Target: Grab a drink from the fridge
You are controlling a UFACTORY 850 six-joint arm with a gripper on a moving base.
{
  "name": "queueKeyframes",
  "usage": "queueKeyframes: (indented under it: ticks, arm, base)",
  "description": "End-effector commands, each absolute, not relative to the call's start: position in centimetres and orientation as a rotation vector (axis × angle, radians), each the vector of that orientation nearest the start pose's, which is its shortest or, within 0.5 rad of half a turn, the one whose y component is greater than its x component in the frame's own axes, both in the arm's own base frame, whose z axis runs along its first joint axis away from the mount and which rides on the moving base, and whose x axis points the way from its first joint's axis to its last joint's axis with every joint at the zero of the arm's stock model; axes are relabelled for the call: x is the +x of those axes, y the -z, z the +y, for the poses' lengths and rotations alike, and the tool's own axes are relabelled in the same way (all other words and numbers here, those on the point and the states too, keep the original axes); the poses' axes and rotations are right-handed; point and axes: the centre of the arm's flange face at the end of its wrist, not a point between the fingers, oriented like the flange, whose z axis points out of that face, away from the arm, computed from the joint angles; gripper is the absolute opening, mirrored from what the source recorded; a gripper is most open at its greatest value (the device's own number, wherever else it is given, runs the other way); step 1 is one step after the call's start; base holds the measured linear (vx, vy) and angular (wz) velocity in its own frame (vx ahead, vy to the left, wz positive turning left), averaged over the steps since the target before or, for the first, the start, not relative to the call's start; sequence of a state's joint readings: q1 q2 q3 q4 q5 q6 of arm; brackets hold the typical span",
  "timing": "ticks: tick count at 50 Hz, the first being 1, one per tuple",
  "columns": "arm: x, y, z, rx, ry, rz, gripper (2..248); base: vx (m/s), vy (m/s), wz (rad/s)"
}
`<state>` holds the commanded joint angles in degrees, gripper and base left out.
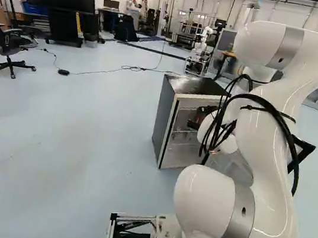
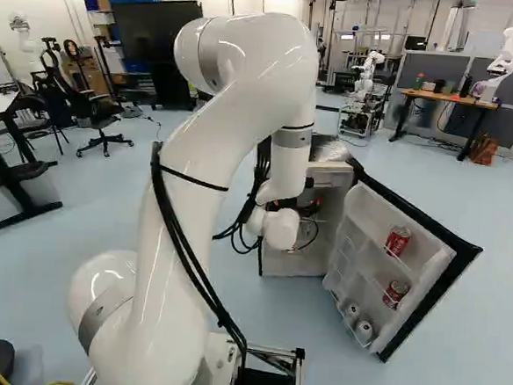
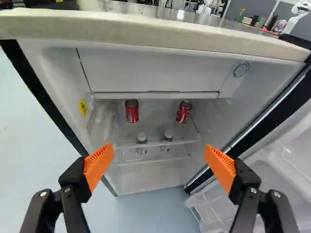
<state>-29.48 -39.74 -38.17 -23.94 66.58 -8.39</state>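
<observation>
My gripper (image 1: 197, 119) is at the front of the small grey fridge (image 1: 163, 117), whose door (image 2: 429, 249) hangs open. In the wrist view the gripper (image 3: 159, 162) stands wide open, orange pads apart, nothing between them. Ahead, inside the fridge, a red can (image 3: 131, 111) and another red can (image 3: 183, 112) stand on a shelf. Under them are a clear bottle (image 3: 142, 141) and a second bottle (image 3: 168, 136) with pale caps. The door's racks hold a red can (image 2: 397, 241), another red can (image 2: 395, 294) and two pale containers (image 2: 364, 330).
The fridge's top edge (image 3: 155, 30) crosses ahead of the gripper, with side walls left and right of the cavity. Another robot (image 2: 368, 77) stands beyond the fridge; a further one is by a wooden table (image 2: 448, 98). A cable (image 1: 112, 71) lies on the floor.
</observation>
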Motion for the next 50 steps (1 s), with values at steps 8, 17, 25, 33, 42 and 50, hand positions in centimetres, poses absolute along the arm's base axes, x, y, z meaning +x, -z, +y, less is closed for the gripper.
queueKeyframes:
  ticks: [8, 17, 25, 33, 42, 50]
  arm:
    - [42.6, -18.4, -21.0, -2.76, 1.747, -0.045, 247]
    - [44.0, -17.0, -21.8, -2.746, 1.747, -0.077, 247]
    - [45.3, -15.8, -21.9, -2.727, 1.742, -0.12, 247]
    - [45.9, -14.6, -21.9, -2.718, 1.729, -0.143, 247]
    - [46.0, -13.5, -22.0, -2.721, 1.713, -0.143, 247]
    - [46.1, -13.3, -22.0, -2.722, 1.709, -0.142, 247]
  base:
    - [0.0, 0.0, 0.0]
    - [0.0, 0.0, 0.0]
    - [0.0, 0.0, 0.0]
    - [0.0, 0.0, 0.0]
    - [0.0, 0.0, 0.0]
    - [0.0, 0.0, 0.0]
